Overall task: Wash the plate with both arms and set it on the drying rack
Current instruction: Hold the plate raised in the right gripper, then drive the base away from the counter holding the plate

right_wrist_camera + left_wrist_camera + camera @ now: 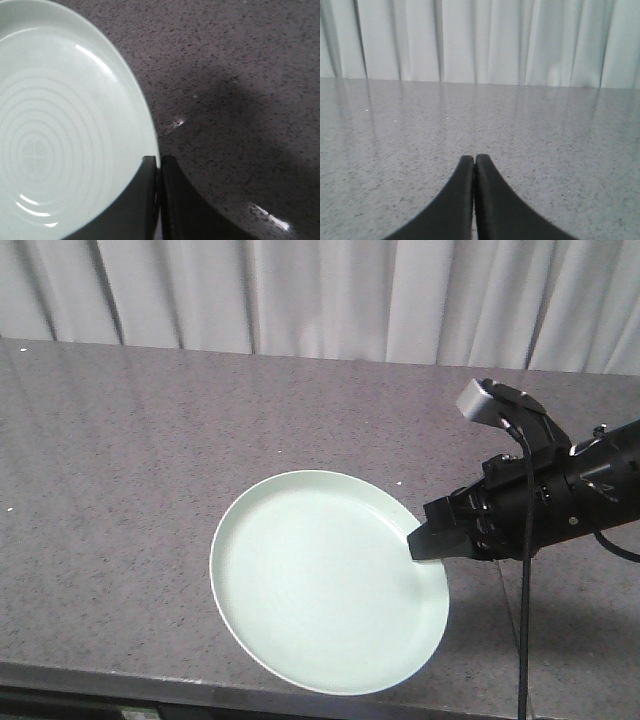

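A grey speckled tabletop (150,460) filled most of the exterior view, stone-like, flecked with dark and pale grains, and glossy enough to carry faint vertical reflections. Behind its far edge hung a pale pleated curtain (300,290), its folds running straight down and spanning the whole width. Along the bottom ran the tabletop's darker front edge (80,692). A tiny white speck (398,483) lay on the surface near the middle, and a few more dotted the left side in the left wrist view. In the right wrist view a broad soft shadow (240,130) darkened the surface, broken by small bright glints (177,121).
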{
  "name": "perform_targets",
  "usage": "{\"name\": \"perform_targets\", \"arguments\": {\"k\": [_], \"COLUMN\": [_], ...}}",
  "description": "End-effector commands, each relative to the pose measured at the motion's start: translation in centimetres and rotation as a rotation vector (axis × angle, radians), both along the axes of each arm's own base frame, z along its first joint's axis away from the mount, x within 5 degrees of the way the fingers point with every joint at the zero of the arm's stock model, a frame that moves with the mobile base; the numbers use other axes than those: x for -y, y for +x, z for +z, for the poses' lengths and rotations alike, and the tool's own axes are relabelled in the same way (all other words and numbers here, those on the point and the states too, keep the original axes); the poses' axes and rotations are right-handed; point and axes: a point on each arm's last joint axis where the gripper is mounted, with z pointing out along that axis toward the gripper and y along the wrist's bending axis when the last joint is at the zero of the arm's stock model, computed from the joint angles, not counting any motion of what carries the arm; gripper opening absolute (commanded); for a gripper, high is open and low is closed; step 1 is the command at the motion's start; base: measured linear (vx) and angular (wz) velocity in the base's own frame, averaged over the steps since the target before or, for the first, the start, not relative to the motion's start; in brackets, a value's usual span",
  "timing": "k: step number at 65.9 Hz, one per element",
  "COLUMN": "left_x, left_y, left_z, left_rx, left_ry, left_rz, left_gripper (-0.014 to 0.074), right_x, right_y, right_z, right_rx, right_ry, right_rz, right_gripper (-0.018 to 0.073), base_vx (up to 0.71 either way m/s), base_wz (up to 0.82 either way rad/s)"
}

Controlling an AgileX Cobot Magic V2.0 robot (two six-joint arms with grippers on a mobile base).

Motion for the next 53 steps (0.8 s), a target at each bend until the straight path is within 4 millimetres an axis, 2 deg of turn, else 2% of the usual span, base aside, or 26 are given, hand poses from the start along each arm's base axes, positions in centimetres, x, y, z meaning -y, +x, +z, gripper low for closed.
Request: {"name": "perform_targets", "arguments": {"k": [1,18,53], "left_x": [0.02,0.02,0.02], "left_y": [-0.26,-0.26,-0.26], "left_z": [1.56,1.56,1.56], "left_rx": [0.112,0.112,0.112], "left_ry": [-0.016,-0.016,-0.016], "left_rz": [-0.006,-0.006,-0.006], "left_gripper": [-0.0007,-0.0007,-0.0007], "right_x": [-0.10,-0.10,-0.10], "right_y": [-0.23,-0.23,-0.23], "right_z": [1.83,1.83,1.83], "right_rx": [0.060,0.060,0.060], "right_ry": [0.058,0.058,0.058], "right_rz": [-0.019,-0.019,-0.019], "right_gripper": [-0.0009,-0.0009,-0.0009], "base_vx": [-0.08,-0.07,-0.08], "base_wz": [0.33,0.43,0.59]}}
